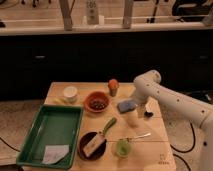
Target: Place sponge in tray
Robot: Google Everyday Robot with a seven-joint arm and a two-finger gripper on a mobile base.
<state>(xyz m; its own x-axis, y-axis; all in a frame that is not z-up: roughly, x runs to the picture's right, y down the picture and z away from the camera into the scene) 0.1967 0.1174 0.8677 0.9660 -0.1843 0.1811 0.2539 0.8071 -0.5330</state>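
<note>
On the right half of a light wooden tabletop (148, 150), the white robot arm's two-finger gripper (134, 118) hangs low with its fingers spread and nothing between them. The small flat blue-grey sponge (126, 105) lies on the wood just beside it, on the side away from the camera and a touch toward the picture's left. Whether they touch cannot be told. The pad's long axis runs roughly across the view, slightly tilted, so a grasp would likely close across its short side. The large green rectangular plastic tray (50, 127) sits well apart at the near left corner, with a round orange-brown bowl (96, 102) and a dark round bowl (92, 145) between. Behind the table stands a dark counter front.
</note>
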